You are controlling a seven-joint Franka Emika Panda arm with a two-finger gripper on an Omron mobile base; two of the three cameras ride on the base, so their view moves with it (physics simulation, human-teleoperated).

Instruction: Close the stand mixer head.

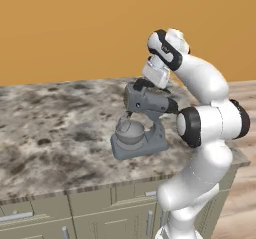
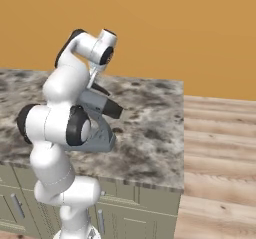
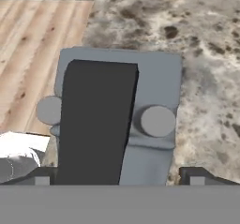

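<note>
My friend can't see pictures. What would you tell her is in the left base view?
A white robot arm reaches its gripper down onto the stand mixer head of a small grey mixer on a marbled stone counter. The head looks slightly raised at the front, with its whisk above the grey bowl. An orange wall is behind.

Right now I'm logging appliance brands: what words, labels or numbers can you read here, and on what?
None: no readable text, label or number stands on the stand mixer head, its grey bowl, the counter or the cabinet fronts.
</note>
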